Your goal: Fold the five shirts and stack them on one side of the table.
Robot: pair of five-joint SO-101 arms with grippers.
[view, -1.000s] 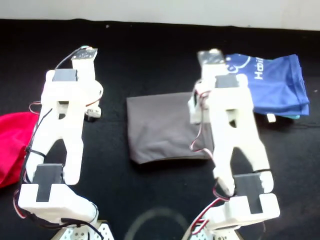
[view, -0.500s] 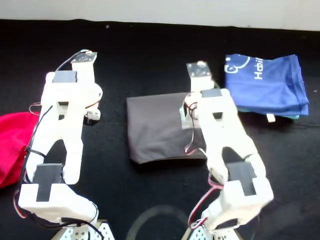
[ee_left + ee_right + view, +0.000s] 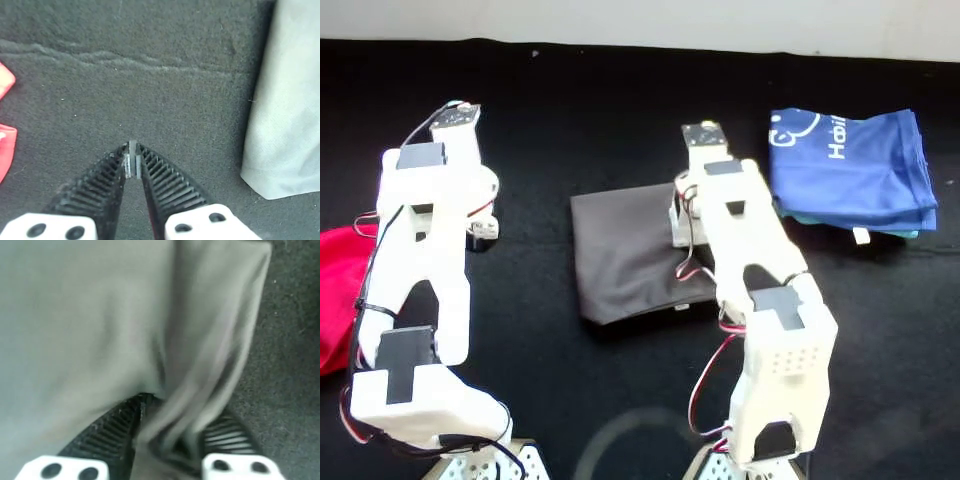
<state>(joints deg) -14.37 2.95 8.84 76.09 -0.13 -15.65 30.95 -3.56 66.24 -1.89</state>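
Print, one entry: you have white lettering (image 3: 837, 137) and a white line drawing (image 3: 792, 126) on the folded blue shirt (image 3: 870, 185), at the far right of the table (image 3: 620, 100). The word runs sideways, cut off by the fold. The small white tag (image 3: 861, 236) is too small to read.

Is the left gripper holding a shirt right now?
No, the left gripper is shut on nothing above the black felt tabletop, clear of the folded grey fabric shirt.
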